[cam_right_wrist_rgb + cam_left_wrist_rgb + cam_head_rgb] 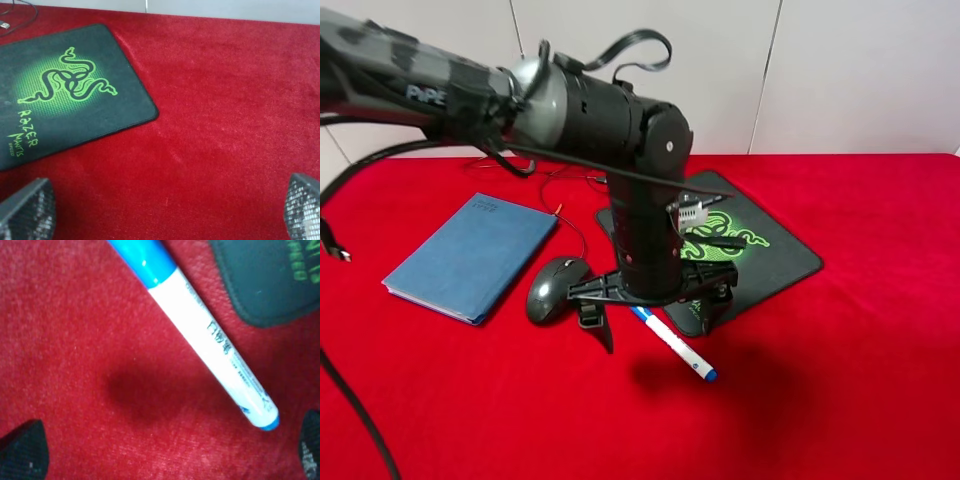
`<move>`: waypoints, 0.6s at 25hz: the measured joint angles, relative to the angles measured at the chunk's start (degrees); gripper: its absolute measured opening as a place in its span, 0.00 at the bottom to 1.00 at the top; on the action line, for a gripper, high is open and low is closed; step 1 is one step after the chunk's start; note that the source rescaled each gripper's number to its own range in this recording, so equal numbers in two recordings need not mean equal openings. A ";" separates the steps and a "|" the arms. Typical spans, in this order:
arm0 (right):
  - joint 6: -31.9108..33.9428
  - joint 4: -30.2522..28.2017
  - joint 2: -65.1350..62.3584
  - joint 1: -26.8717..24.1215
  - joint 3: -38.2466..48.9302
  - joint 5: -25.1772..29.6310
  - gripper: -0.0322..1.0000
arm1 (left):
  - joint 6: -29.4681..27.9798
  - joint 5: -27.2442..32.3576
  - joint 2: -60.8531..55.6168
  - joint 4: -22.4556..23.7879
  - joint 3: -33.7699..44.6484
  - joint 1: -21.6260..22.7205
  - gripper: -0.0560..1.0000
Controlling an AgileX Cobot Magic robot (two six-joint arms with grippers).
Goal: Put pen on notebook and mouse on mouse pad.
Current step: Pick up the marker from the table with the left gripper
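Observation:
The pen (pixel 676 347) lies slantwise on the red cloth, just off the near corner of the mouse pad (pixel 775 248). My left gripper (pixel 655 315) hangs open straight above the pen, one finger on each side, not touching it. In the left wrist view the pen (pixel 210 335) runs between the dark fingertips (pixel 22 452), blue cap far from them, with the mouse pad's corner (pixel 265 280) beside it. The mouse (pixel 555 288) sits between the notebook (pixel 470 255) and the gripper. My right gripper (pixel 165 210) is open over bare cloth near the mouse pad (pixel 75 90).
The mouse's thin cable (pixel 570 215) loops back behind the arm. The left arm's bulky body (pixel 640 190) hides part of the mouse pad. A loose robot cable (pixel 332 245) hangs at the far left. Red cloth (pixel 860 380) covers the table.

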 joint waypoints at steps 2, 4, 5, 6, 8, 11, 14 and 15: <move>0.00 0.00 0.00 0.00 0.00 0.00 1.00 | -0.62 0.00 0.54 -0.12 0.00 -0.06 1.00; 0.00 0.00 0.00 0.00 0.00 0.00 1.00 | -1.21 0.00 0.72 -0.17 0.00 -0.06 1.00; 0.00 0.00 0.00 0.00 0.00 0.00 1.00 | -1.52 -0.08 0.72 -0.17 0.00 -0.06 1.00; 0.00 0.00 0.00 0.00 0.00 0.00 1.00 | -1.83 -0.38 0.72 -0.17 0.00 -0.06 1.00; 0.00 0.00 0.00 0.00 0.00 0.00 1.00 | -2.47 -1.13 0.72 -0.17 0.00 -0.06 1.00; 0.00 0.00 0.00 0.00 0.00 0.00 1.00 | -4.40 -1.60 0.72 0.17 0.00 -0.19 1.00; 0.00 0.00 0.00 0.00 0.00 0.00 1.00 | -6.34 -2.39 0.77 0.67 0.00 -0.63 1.00; 0.00 0.00 0.00 0.00 0.00 0.00 1.00 | -6.90 -2.76 0.85 0.80 0.00 -0.79 1.00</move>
